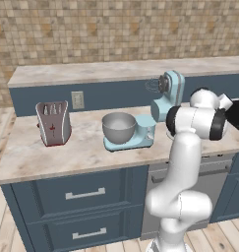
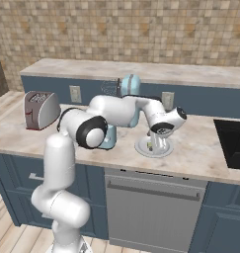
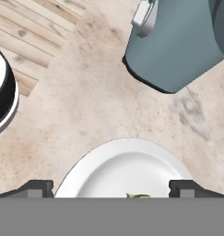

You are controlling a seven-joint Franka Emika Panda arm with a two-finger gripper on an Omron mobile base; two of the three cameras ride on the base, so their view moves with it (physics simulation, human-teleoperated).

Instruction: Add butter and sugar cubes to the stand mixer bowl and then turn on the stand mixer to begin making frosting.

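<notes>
The empty grey stand mixer bowl point(image 1: 119, 127) is seated on the light blue stand mixer point(image 1: 158, 110), whose head is tilted up.

Arm reaches forward, elbow bent, wrist angled down; pincer point(image 2: 152, 145) low, fingers point(image 3: 38, 188) spread apart.

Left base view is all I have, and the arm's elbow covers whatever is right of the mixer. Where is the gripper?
Observer: The gripper hangs over a round white plate on the counter, just right of the stand mixer.
Operator: Open or shut?
Observer: Open; in the hand view the two fingertips stand wide apart over the plate.
Operator: Is the butter there?
Observer: A small greenish piece shows on the plate between the fingertips; it is too cropped to name.
</notes>
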